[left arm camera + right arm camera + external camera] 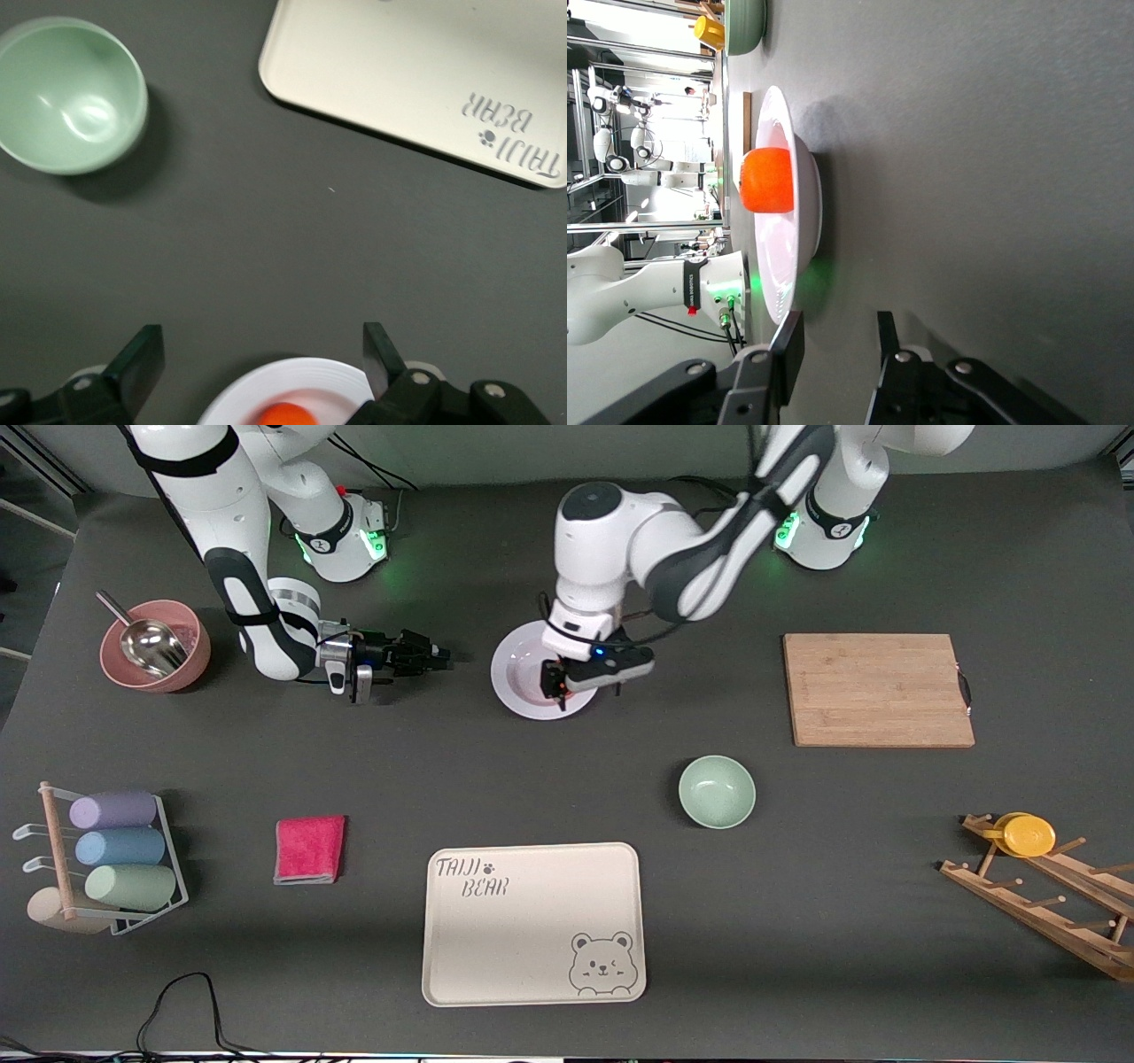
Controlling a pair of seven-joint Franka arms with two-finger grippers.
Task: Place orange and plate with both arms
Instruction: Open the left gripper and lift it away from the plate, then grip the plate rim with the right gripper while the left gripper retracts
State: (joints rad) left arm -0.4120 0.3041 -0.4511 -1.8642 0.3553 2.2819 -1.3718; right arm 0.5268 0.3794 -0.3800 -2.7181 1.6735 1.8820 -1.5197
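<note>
The pale plate (516, 666) lies on the dark table toward the robots' end. The orange (285, 414) sits in the plate's centre; in the front view the left hand hides it. My left gripper (556, 684) hangs open high over the plate and the orange, with its fingers (143, 361) spread wide and holding nothing. My right gripper (440, 658) is low over the table beside the plate, toward the right arm's end, pointing at it. It is open and empty. In the right wrist view the plate (804, 208) shows edge-on with the orange (766, 180) on it, and one finger (788, 350) is close to the rim.
A mint-green bowl (717, 791) and a cream bear-printed tray (532, 924) lie nearer the front camera. A wooden cutting board (877, 689) is toward the left arm's end. A pink bowl with a scoop (155, 646), a red cloth (310, 849) and a cup rack (115, 859) are toward the right arm's end.
</note>
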